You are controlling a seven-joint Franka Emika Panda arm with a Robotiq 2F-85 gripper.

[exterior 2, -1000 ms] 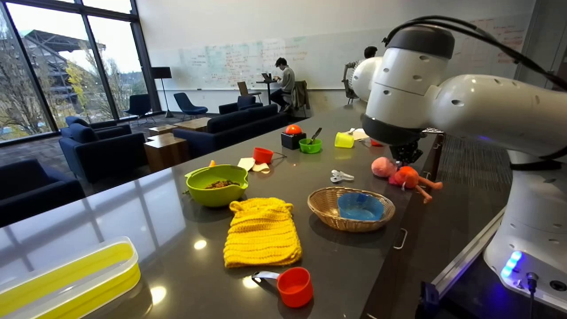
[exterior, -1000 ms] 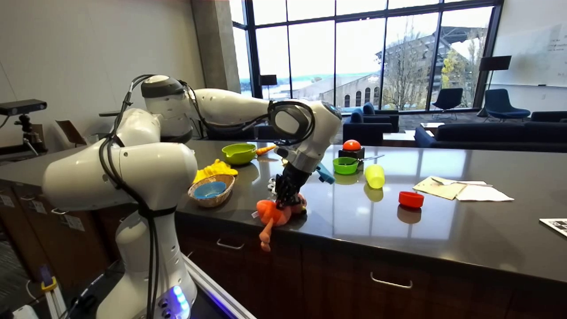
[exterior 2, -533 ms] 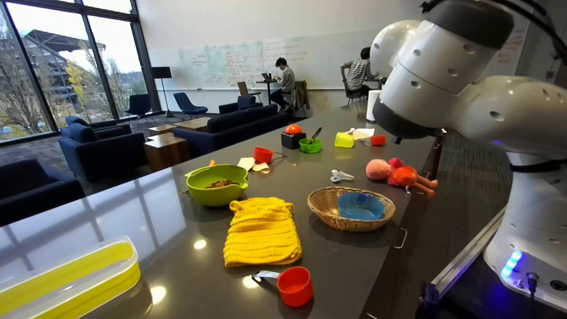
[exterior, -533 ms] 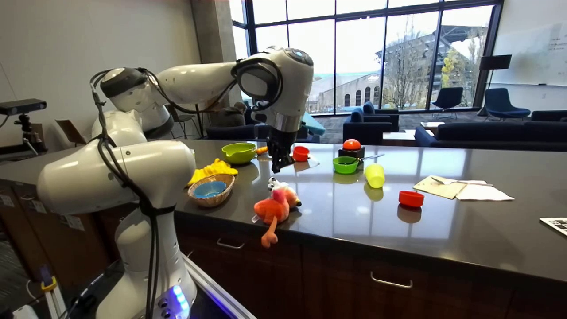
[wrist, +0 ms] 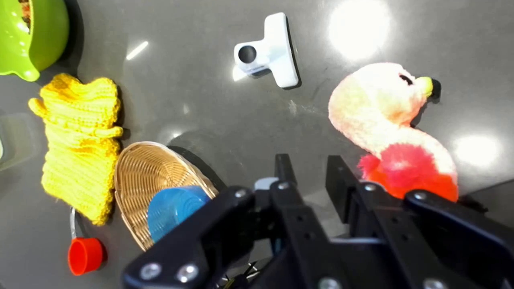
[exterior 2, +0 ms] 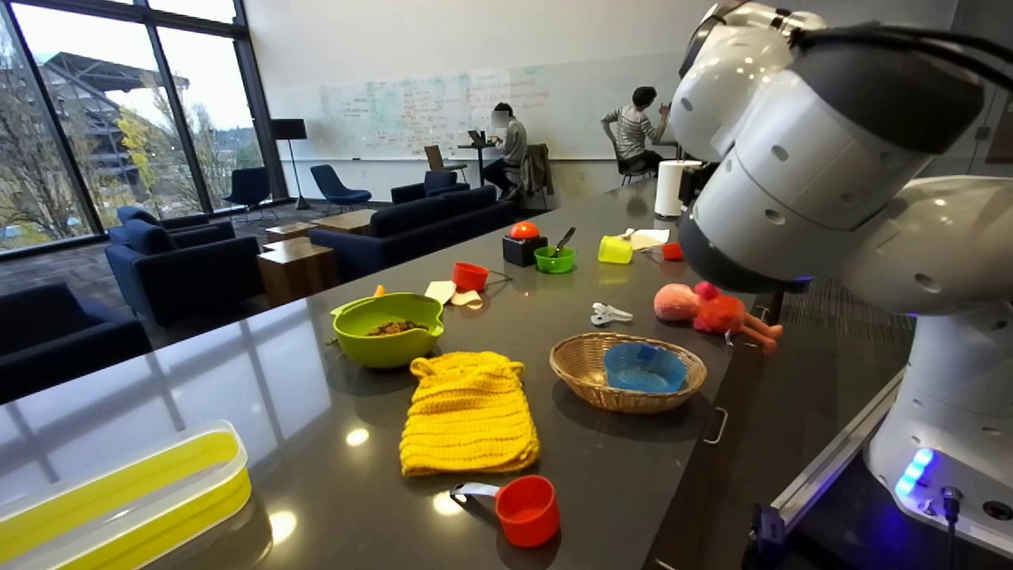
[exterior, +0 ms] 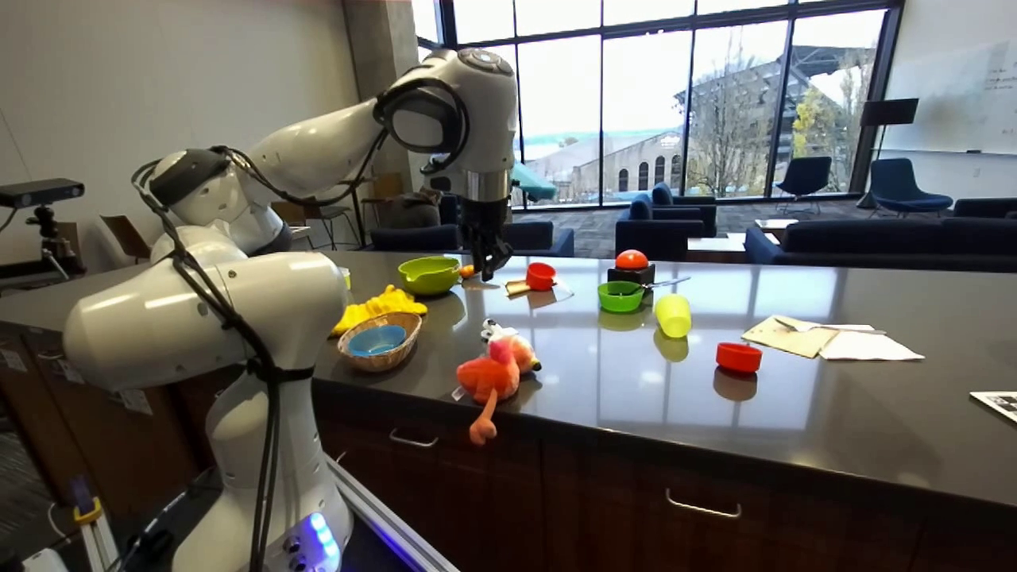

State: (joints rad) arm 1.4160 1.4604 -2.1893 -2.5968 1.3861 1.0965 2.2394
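Along the drawer-side edge of the dark counter (exterior: 842,421), a plush flamingo (exterior: 491,377) lies with its legs sticking out past the brink. By the same edge sits a wicker basket (exterior 2: 578,381) holding a blue bowl (exterior 2: 643,382). Above the counter hangs the gripper (wrist: 309,164), its fingers (wrist: 285,170) parted, grey surface showing in the gap; in the wrist view it appears between basket and flamingo, well apart from both. Farther in from that edge lie a red measuring cup (exterior 2: 526,514) and a yellow knitted piece (exterior 2: 471,419), both past the basket from the flamingo, and a white clip (wrist: 277,54). Around the counter's middle, a yellow cup (exterior: 674,316) rests on its side. Near the window-side edge stand a lime bowl (exterior 2: 380,352) with brown bits (exterior 2: 396,328) inside, a black box (exterior 2: 525,252) topped by an orange dome (exterior: 632,260) and, just beside the box, a green bowl (exterior: 618,305) with a dark utensil (exterior 2: 566,239) sticking out. Beyond the counter, navy sofas (exterior 2: 427,237) stand before tall windows (exterior: 643,119).
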